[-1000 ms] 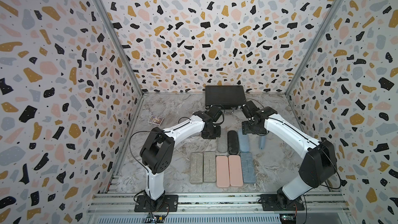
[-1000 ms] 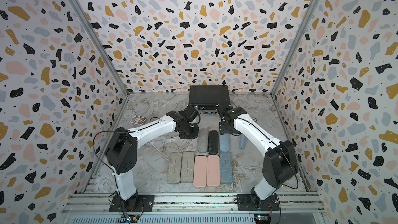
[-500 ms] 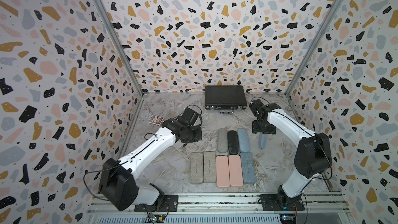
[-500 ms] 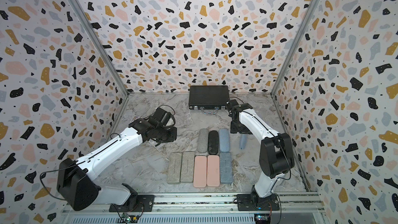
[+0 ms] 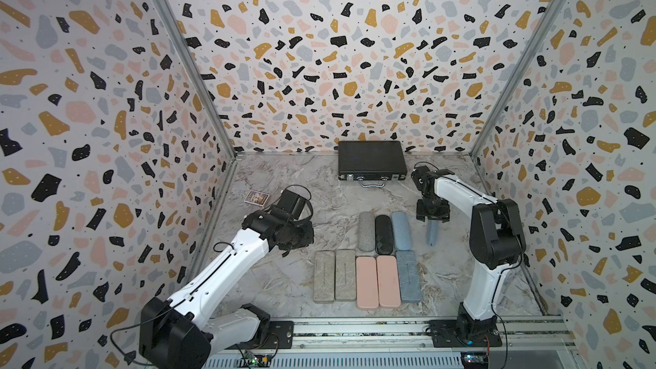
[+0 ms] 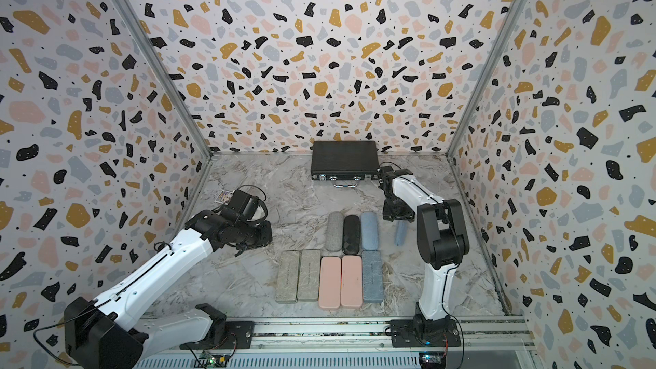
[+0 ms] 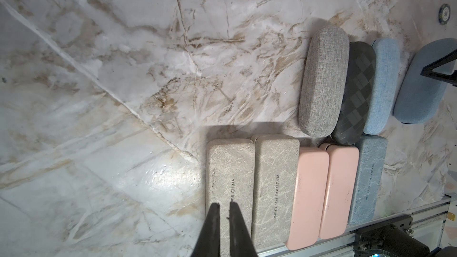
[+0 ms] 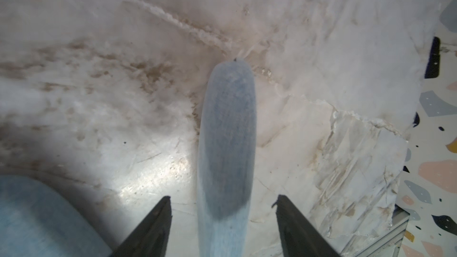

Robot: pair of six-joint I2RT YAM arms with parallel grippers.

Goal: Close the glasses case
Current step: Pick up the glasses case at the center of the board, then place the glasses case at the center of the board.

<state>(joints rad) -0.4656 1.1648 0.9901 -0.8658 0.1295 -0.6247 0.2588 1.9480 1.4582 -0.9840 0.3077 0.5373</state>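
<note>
A light blue glasses case (image 5: 432,234) (image 6: 400,233) stands on its long edge, apart from the rows of other cases, to their right. In the right wrist view this glasses case (image 8: 226,144) runs narrow and blurred between the fingers; no gap in it shows. My right gripper (image 5: 431,216) (image 6: 397,216) (image 8: 223,197) hangs over its far end, open, straddling the case without touching it. My left gripper (image 5: 301,239) (image 6: 264,237) (image 7: 224,205) is off to the left of the rows, shut to a thin slit with nothing in it. In the left wrist view the glasses case (image 7: 425,82) shows its broad side.
Grey (image 5: 366,230), black (image 5: 383,234) and blue (image 5: 402,230) oval cases lie side by side. In front lie two beige (image 5: 334,276), two pink (image 5: 377,281) and a blue-grey flat case (image 5: 408,276). A black briefcase (image 5: 371,159) sits at the back, a small card box (image 5: 256,197) at the left.
Both arms have drawn away from the middle: the left one back towards the left front, the right one out over the standing blue case. The right jaws have narrowed a little.
</note>
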